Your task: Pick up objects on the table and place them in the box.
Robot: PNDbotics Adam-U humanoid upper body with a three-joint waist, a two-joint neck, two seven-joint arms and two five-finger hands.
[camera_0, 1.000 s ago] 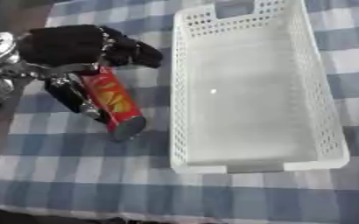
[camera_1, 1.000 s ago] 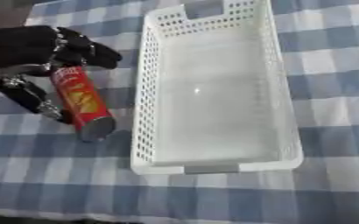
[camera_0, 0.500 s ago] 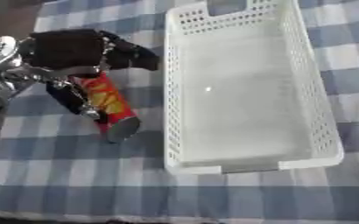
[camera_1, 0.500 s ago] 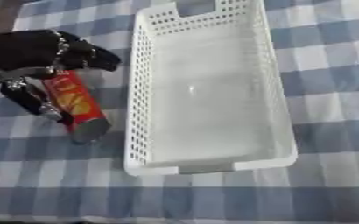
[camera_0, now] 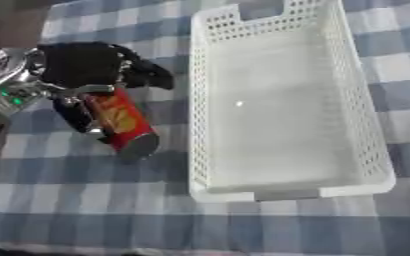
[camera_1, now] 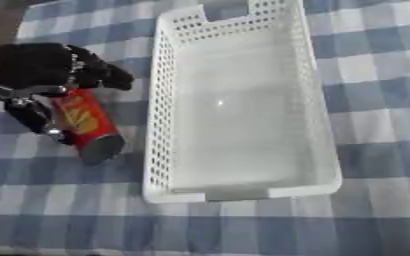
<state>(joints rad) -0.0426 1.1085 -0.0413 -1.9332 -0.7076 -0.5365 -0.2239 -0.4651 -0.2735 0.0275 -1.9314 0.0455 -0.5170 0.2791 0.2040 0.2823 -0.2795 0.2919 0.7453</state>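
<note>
Your worktop (camera_0: 60,200) carried a blue and white checked cloth. On it the white perforated box (camera_0: 357,125) lay lengthwise, running away from you, with nothing inside. Just left of the box, your left hand (camera_0: 82,65) came in from the left edge, its fingers and thumb open over the upper part of a red tube-shaped can (camera_0: 121,122). The can lay on its side on the cloth, its grey end (camera_0: 137,146) pointing toward you, close beside the box wall but apart from it. Your right hand did not appear in either view.
</note>
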